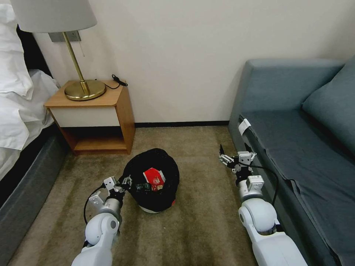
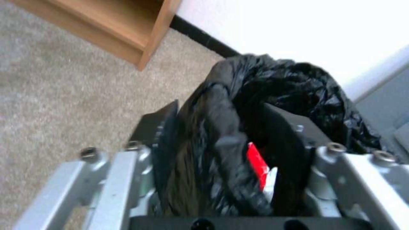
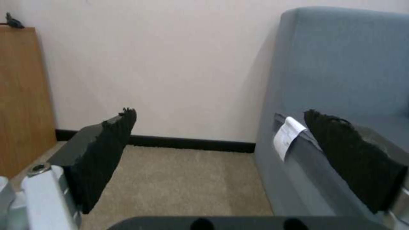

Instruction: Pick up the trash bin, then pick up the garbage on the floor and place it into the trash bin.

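Left gripper (image 2: 221, 153) jaws open around the trash bin (image 1: 153, 179) rim.
Right gripper (image 3: 238, 153) jaws spread, beside the sofa (image 1: 296, 122); red-and-white packet (image 1: 154, 176) inside bin.

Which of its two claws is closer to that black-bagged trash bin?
The left gripper: it is letting go of the trash bin at its bagged rim. The right gripper hangs open beside the sofa, apart from the bin.

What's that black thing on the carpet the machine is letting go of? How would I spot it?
Start at the wooden nightstand with the brass lamp, then look down the carpet toward the robot. There stands the trash bin, its near rim being released by the left tool. It is round, lined with a glossy black bag, with a red-and-white packet inside.
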